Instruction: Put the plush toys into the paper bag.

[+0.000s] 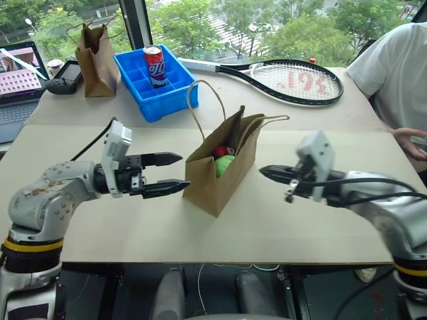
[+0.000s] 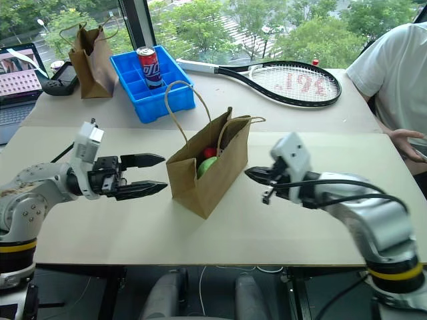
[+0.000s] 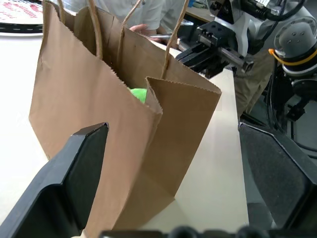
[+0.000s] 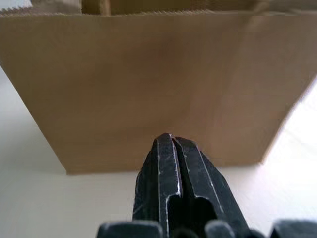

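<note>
Bright, even daylight comes from the windows (image 1: pixel 267 27) behind, casting soft shadows on the pale surface (image 1: pixel 280 227). The right pincer (image 1: pixel 265 172) and its arm look smeared, probably motion blur; wrist views are soft up close.

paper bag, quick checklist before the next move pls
1. Red chili toy inside the paper bag: ok.
2. Green ball toy inside the bag: ok.
3. Bag upright on the table: ok, mouth open.
4. Left end effector empty: ok, fingers open, beside the bag.
5. Right end effector empty: ok, shut on nothing, short of the bag wall.
6. Twine handles free of both end effectors: ok.
</note>
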You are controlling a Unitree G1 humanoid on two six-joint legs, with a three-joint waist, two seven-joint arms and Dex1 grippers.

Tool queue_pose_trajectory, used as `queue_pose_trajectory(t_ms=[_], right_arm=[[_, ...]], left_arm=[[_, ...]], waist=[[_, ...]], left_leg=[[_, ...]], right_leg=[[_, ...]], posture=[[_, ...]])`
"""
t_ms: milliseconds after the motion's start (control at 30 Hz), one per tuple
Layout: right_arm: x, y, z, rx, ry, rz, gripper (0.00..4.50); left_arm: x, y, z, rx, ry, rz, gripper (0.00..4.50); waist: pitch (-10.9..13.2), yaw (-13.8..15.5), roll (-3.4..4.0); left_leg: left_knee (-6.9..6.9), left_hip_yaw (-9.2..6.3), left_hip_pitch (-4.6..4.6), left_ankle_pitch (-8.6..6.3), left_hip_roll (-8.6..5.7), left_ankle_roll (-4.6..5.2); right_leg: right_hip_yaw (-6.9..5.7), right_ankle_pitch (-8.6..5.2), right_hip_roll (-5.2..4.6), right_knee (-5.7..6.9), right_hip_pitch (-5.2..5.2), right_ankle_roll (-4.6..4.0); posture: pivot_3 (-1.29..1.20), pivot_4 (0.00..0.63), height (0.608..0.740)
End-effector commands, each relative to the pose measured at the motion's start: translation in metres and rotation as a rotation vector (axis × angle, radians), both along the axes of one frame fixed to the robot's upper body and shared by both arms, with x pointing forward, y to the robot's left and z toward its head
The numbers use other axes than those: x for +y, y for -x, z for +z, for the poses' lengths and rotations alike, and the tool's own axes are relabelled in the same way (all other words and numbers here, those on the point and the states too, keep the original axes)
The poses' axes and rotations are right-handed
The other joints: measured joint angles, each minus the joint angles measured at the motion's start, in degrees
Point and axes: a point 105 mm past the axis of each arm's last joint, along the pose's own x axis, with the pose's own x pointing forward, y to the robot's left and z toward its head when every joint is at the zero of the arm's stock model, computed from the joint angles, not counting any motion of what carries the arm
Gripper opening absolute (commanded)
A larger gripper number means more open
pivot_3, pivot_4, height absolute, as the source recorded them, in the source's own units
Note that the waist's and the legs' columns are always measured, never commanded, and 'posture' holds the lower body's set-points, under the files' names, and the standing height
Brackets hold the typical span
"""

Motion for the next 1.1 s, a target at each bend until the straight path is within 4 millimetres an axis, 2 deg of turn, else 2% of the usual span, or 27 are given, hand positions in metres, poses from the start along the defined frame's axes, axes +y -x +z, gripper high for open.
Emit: queue_pose_trajectory(t_ms=[33, 267, 533, 667, 767, 967, 1067, 1100], right_arm=[[0.018, -0.005, 0.008, -0.095, -0.008, 0.013, 0.04], [0.040, -0.009, 0.005, -0.117, -0.036, 0.038, 0.04], [0.047, -0.009, 0.004, -0.119, -0.060, 0.029, 0.04], [0.047, -0.010, 0.004, -0.121, -0.064, 0.015, 0.00], [0.046, -0.010, 0.004, -0.119, -0.066, 0.007, 0.00], [0.038, -0.008, 0.007, -0.120, -0.061, -0.013, 0.00], [0.023, -0.001, 0.015, -0.123, -0.048, -0.019, 0.00], [0.012, 0.006, 0.016, -0.109, -0.028, -0.014, 0.00]], left_arm=[[-0.012, 0.001, 0.004, -0.026, 0.010, 0.020, 4.50], [-0.034, 0.002, 0.003, -0.016, 0.031, 0.024, 4.50], [-0.039, -0.014, -0.009, 0.010, -0.001, 0.122, 4.50], [-0.035, -0.023, -0.010, 0.011, 0.000, 0.177, 3.38], [-0.034, -0.028, -0.009, 0.018, 0.020, 0.203, 2.14], [-0.036, -0.031, -0.007, -0.008, 0.000, 0.163, 0.10], [-0.033, -0.035, 0.002, -0.049, -0.006, 0.120, 0.10], [-0.031, -0.035, 0.006, -0.080, -0.016, 0.078, 0.10]], waist=[[0.00, 0.00, 0.00], [0.00, 0.13, 0.00], [0.00, 0.08, 0.00], [0.00, 0.07, 0.00], [0.00, 0.05, 0.00], [0.00, 0.11, 0.00], [0.00, 0.41, 0.00], [0.00, 0.57, 0.00]], left_leg=[[0.00, 0.00, -0.01, 0.00, 0.00, 0.00], [0.03, -0.01, -0.01, 0.00, 0.00, 0.00], [0.03, -0.01, 0.01, 0.00, 0.00, 0.00], [0.03, -0.01, 0.01, 0.00, 0.00, 0.00], [0.02, -0.01, 0.01, 0.00, 0.00, 0.00], [0.02, -0.01, 0.01, 0.00, 0.00, 0.00], [0.01, -0.01, 0.00, 0.00, -0.01, 0.00], [0.01, -0.01, 0.00, 0.00, -0.01, 0.00]], right_leg=[[-0.01, 0.00, 0.00, 0.00, 0.00, 0.00], [-0.03, 0.00, 0.00, 0.00, 0.04, 0.00], [-0.03, 0.01, 0.01, 0.04, 0.04, 0.00], [-0.03, 0.00, 0.01, 0.03, 0.04, 0.00], [-0.03, 0.00, 0.01, 0.03, 0.03, 0.00], [-0.04, 0.01, 0.01, 0.03, 0.04, -0.01], [-0.03, 0.01, 0.01, 0.00, 0.04, 0.00], [-0.04, 0.00, 0.00, -0.01, 0.05, 0.00]], posture=[[0.00, 0.150, 0.740], [0.00, 0.150, 0.740], [0.00, 0.150, 0.740], [0.00, 0.150, 0.740], [0.00, 0.150, 0.740], [0.00, 0.150, 0.740], [0.00, 0.150, 0.740], [0.00, 0.150, 0.740]])
